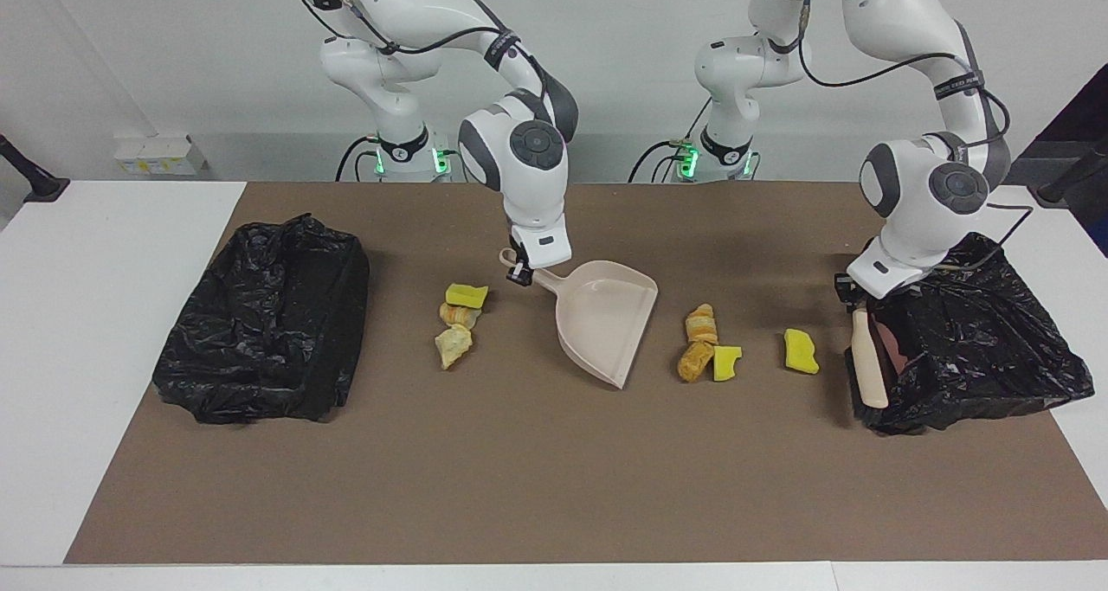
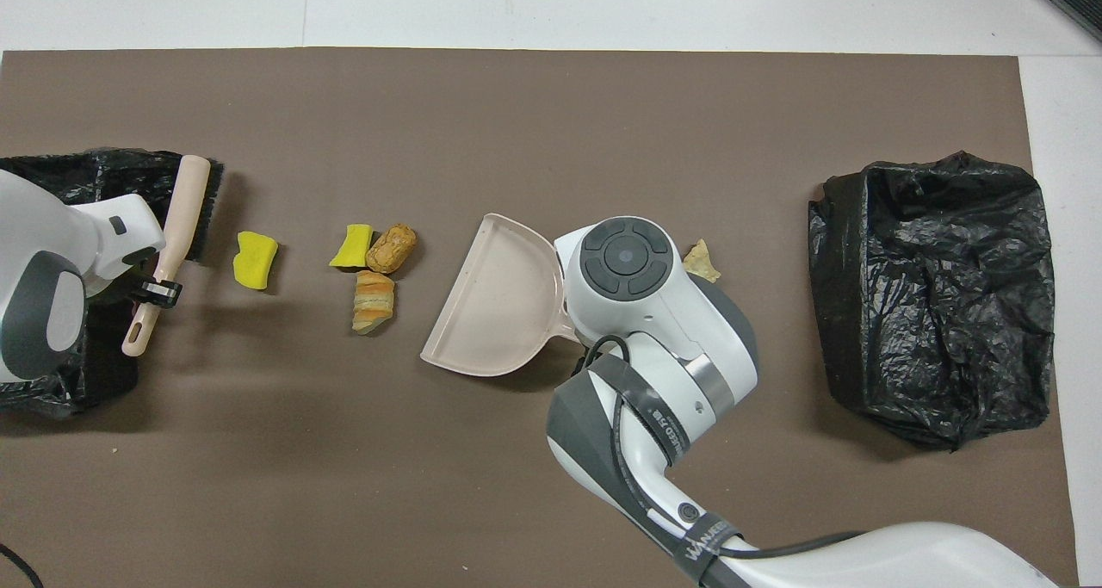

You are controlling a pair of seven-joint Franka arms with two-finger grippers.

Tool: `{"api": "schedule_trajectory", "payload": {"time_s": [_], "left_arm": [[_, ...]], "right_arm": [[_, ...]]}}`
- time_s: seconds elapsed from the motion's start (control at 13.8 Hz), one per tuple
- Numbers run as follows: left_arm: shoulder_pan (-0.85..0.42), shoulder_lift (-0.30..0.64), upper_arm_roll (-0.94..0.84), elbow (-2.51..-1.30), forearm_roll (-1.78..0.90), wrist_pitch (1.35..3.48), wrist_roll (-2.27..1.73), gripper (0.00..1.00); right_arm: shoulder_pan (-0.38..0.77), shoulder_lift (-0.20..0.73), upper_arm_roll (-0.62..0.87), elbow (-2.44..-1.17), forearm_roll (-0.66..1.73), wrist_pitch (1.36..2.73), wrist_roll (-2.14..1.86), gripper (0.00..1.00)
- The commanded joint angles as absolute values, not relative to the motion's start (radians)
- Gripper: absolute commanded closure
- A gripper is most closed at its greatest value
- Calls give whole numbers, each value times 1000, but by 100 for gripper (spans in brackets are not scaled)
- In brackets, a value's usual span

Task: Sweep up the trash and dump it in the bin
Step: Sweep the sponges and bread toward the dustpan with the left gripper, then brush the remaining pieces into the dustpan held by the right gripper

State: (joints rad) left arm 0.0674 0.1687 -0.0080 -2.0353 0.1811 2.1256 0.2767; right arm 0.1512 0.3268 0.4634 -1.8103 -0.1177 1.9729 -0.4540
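My right gripper (image 1: pixel 519 271) is shut on the handle of the pink dustpan (image 1: pixel 606 318) (image 2: pixel 504 300), which is tilted with its mouth turned toward the left arm's end. Just off that mouth lie three bits of trash: a bread roll (image 1: pixel 699 323) (image 2: pixel 374 302), an orange lump (image 1: pixel 694 362) and a yellow sponge (image 1: pixel 725 362). A lone yellow sponge (image 1: pixel 801 350) (image 2: pixel 256 249) lies between them and the brush (image 1: pixel 868 366) (image 2: pixel 181 218). My left gripper (image 1: pixel 853 301) (image 2: pixel 159 291) is shut on the brush handle, at the edge of the bin (image 1: pixel 978 331).
Three more bits of trash (image 1: pixel 457 318) lie on the mat beside the dustpan handle, toward the right arm's end. A second black-bagged bin (image 1: pixel 268 331) (image 2: pixel 934 295) stands at that end. The brown mat (image 1: pixel 519 487) covers the table's middle.
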Motion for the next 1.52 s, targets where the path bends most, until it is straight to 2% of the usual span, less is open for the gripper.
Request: {"api": "schedule_trajectory", "payload": {"time_s": [0.0,0.44,0.73,1.16,1.45], "left_arm": [[28,158,-9,-2031,219,2102,308,100],[-115,101,-14,-2092,218,1935,321,100],[-190,94,-20,-2144,204,1959,321,100],[-394,49,-21,-2200,68,1962,325,100],[-524,40,-18,-2169,-54,1896,296,100]], "right_arm": [[152,333,477,-1812,-127,2009,-419,100],[179,354,482,-1812,-127,2046,-371,100],[179,354,482,-1812,-127,2045,-359,100],[179,354,482,-1812,-127,2039,-359,100],[179,353,482,-1812,-127,2031,-360,100]]}}
